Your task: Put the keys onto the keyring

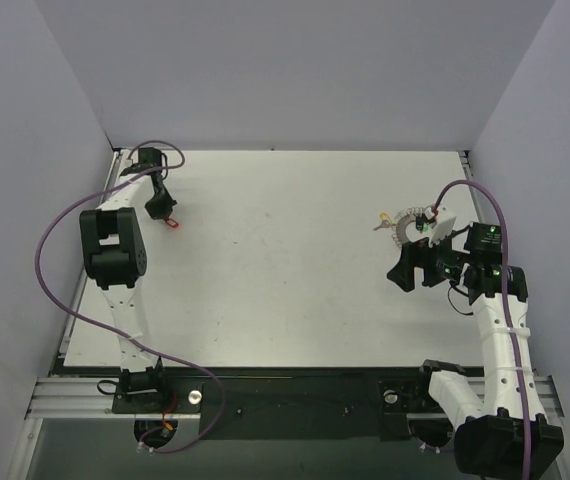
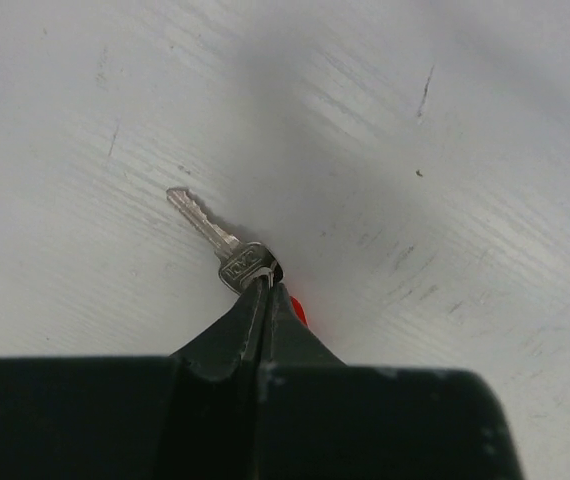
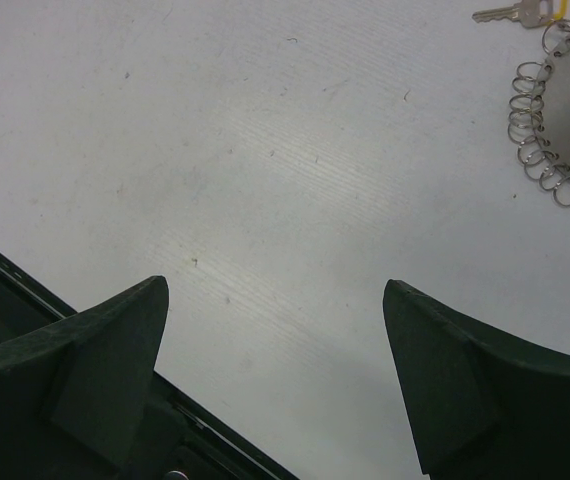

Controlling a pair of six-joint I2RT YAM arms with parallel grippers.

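My left gripper (image 1: 164, 210) is at the far left of the table (image 1: 265, 270), shut on a small silver key (image 2: 208, 230) with a red tag (image 2: 298, 312). In the left wrist view the closed fingertips (image 2: 265, 288) pinch the key's head and the blade points away, low over the table. The keyring (image 1: 406, 229), a silvery ring fringed with small wire loops, lies at the right; it also shows in the right wrist view (image 3: 538, 100). A yellow-tagged key (image 3: 510, 13) lies at its edge. My right gripper (image 1: 417, 268) is open and empty just in front of the keyring, its tips (image 3: 277, 290) wide apart.
Grey walls close in the table on the left, back and right. A white part (image 1: 445, 226) sits on the right arm beside the keyring. The table's dark near edge (image 3: 25, 290) runs across the lower left of the right wrist view.
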